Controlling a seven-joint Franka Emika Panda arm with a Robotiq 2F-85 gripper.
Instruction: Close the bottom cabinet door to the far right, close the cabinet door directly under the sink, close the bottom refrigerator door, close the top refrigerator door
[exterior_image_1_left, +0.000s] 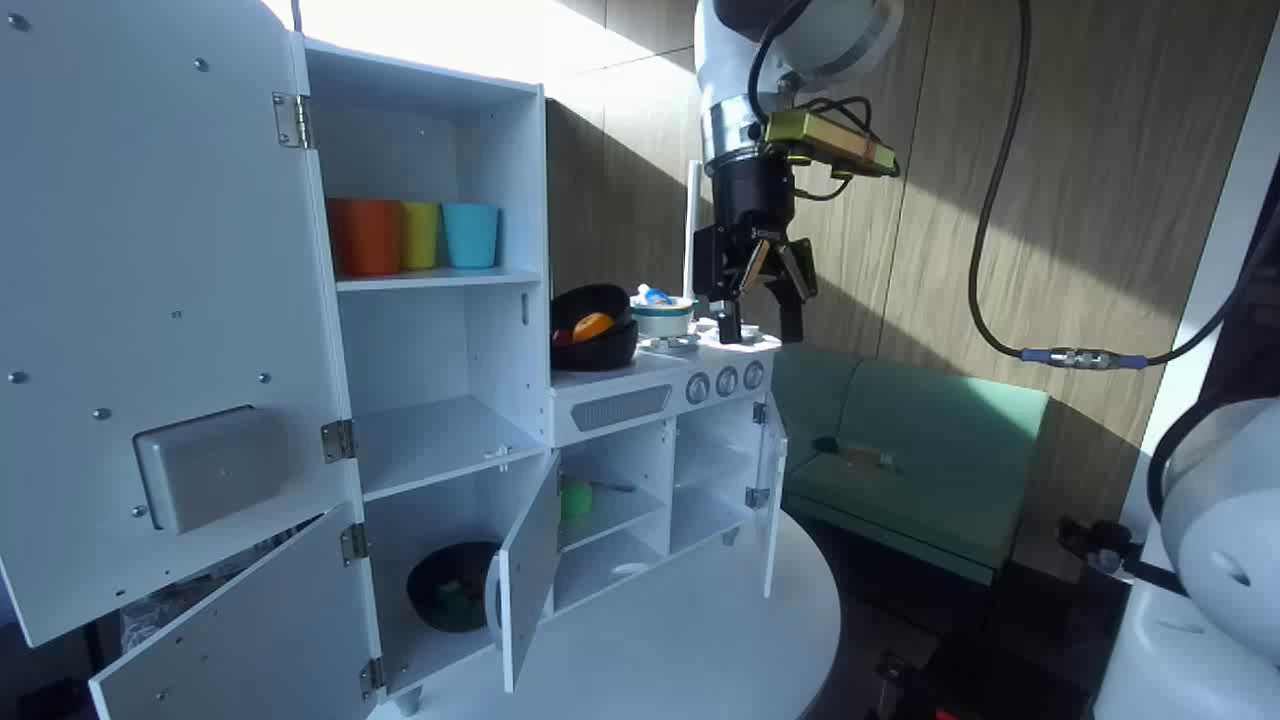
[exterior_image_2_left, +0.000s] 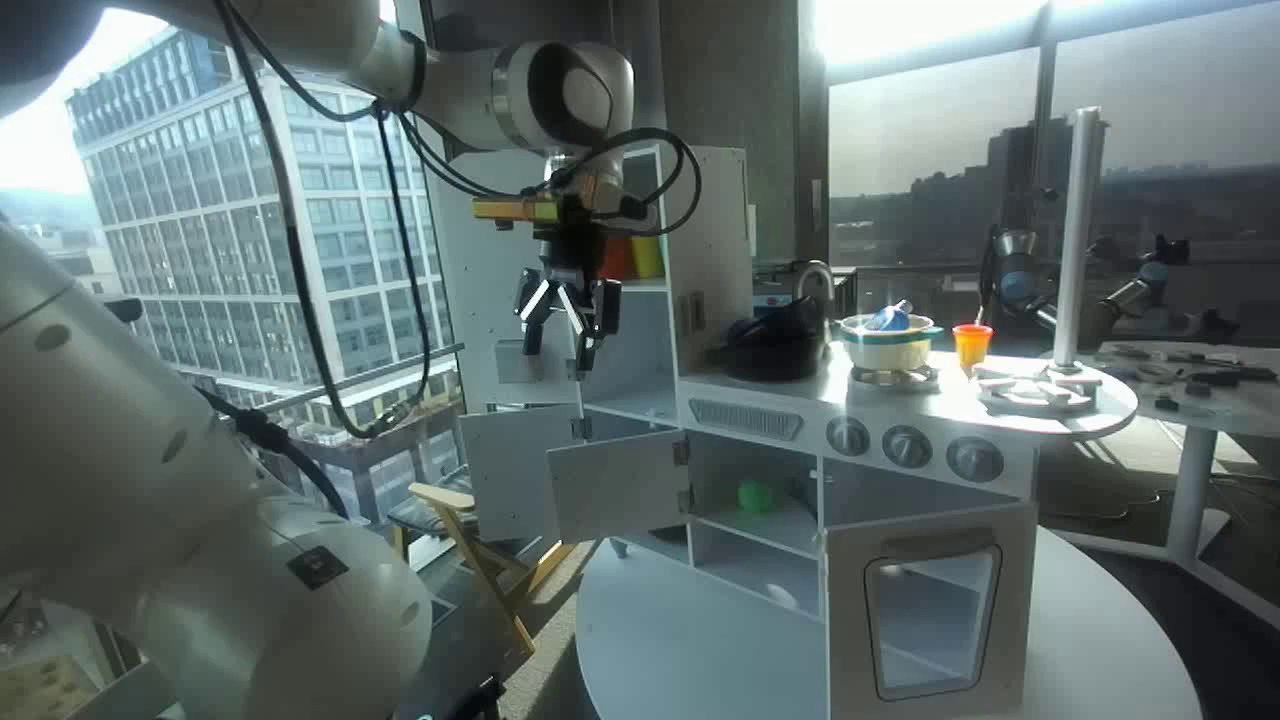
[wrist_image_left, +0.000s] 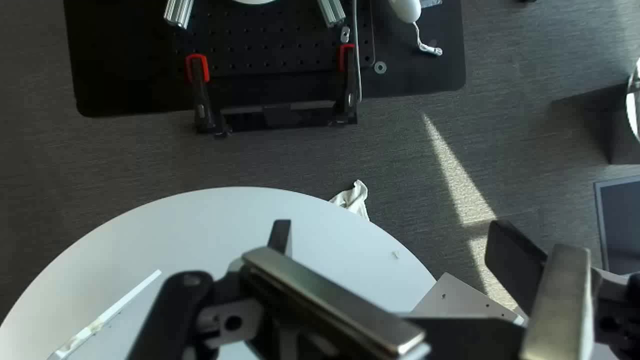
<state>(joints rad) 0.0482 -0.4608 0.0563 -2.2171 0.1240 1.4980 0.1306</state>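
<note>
In both exterior views the white play kitchen has all its named doors open. The far-right bottom cabinet door (exterior_image_2_left: 850, 620), with a window, swings forward from its compartment. Left of it, the cabinet door under the sink (exterior_image_2_left: 615, 485) projects outward. The bottom refrigerator door (exterior_image_1_left: 250, 640) and tall top refrigerator door (exterior_image_1_left: 150, 250) stand wide open at the fridge side. High in front of the kitchen my gripper (exterior_image_1_left: 760, 325) points down, open, fingers apart and touching nothing. In the wrist view a door edge (wrist_image_left: 107, 315) shows at lower left; which door I cannot tell.
Black bowls with fruit (exterior_image_1_left: 595, 330) and a white pot (exterior_image_2_left: 888, 345) sit on the counter. Coloured cups (exterior_image_1_left: 370, 237) fill a fridge shelf; a black bowl (exterior_image_1_left: 425, 590) lies below. The round white table (wrist_image_left: 240, 210) carries the kitchen. A green sofa (exterior_image_1_left: 910, 470) stands nearby.
</note>
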